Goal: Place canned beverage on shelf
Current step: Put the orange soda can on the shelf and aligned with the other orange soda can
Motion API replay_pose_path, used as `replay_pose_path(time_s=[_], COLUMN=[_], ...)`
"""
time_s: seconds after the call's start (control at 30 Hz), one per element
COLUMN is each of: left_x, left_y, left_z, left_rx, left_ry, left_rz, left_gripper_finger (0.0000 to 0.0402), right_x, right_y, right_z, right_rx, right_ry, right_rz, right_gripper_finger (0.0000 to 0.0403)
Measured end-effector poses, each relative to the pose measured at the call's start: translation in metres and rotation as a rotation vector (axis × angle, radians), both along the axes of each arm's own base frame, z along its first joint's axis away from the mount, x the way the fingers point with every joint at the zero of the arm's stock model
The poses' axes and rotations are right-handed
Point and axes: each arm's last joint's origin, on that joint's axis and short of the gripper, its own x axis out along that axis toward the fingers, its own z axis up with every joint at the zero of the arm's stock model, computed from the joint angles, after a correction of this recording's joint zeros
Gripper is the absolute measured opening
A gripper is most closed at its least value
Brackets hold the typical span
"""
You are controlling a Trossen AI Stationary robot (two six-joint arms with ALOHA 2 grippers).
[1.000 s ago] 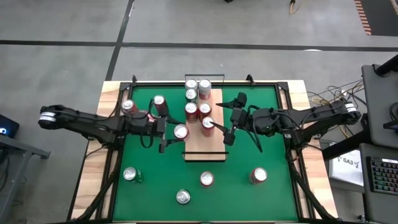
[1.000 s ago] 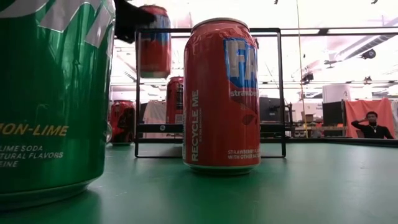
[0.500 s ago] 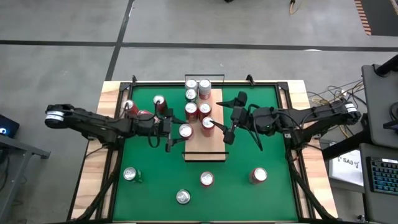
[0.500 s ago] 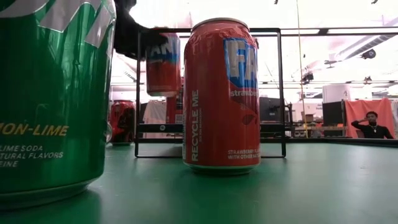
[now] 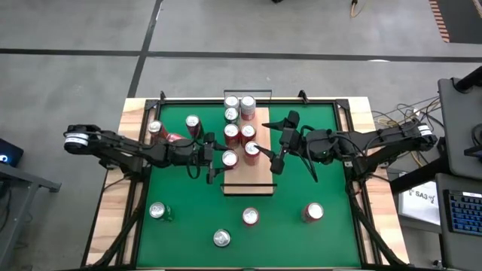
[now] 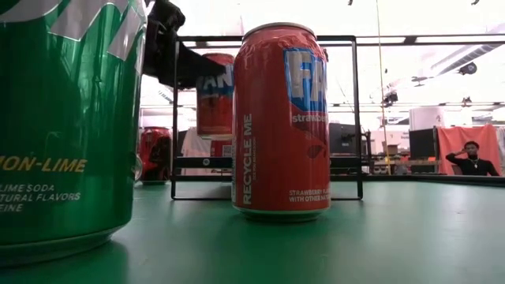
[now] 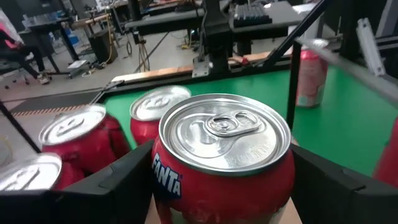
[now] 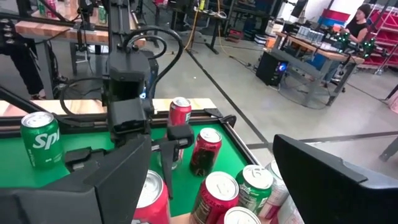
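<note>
On the counter's (image 5: 138, 113) green mat (image 5: 181, 226), a green soda can (image 5: 157, 211) stands toward the left of the near edge. Farther back on the left, two red cans (image 5: 156, 128) stand near the far left corner, beside the left arm.

The left gripper (image 5: 216, 158) has its fingers (image 7: 115, 180) clamped on either side of a red Fanta can (image 5: 229, 158), held upright over the left edge of the shelf (image 5: 248, 184). The low view shows this can raised above the shelf board. Just beyond it on the shelf stand more cans (image 5: 239, 120), red and green, crowded toward the shelf's far end, close to the held can.

At the shelf's right edge the right gripper (image 5: 263, 153) has its fingers spread well above another red can (image 5: 251, 149) standing on the shelf.

Three more cans stand free along the mat's near edge: a silver-topped one (image 5: 221, 238), a red one (image 5: 250, 217) just off the shelf's near end, and a red one (image 5: 312, 213) farther right.
</note>
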Motion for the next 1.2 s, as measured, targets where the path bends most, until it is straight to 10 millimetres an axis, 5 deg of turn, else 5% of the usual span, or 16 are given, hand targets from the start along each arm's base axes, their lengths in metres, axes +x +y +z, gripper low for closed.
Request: replay_pose_path(time_s=[1.2], left_x=[0.000], left_y=[0.011], left_z=[-0.035], left_rx=[-0.135], left_ry=[-0.053], left_rz=[0.107], left_gripper_finger=[0.0287], right_x=[0.000], right_y=[-0.003], right_z=[0.000], right_rx=[0.039], right_ry=[-0.019], right_rz=[-0.052], right_gripper_finger=[0.0327])
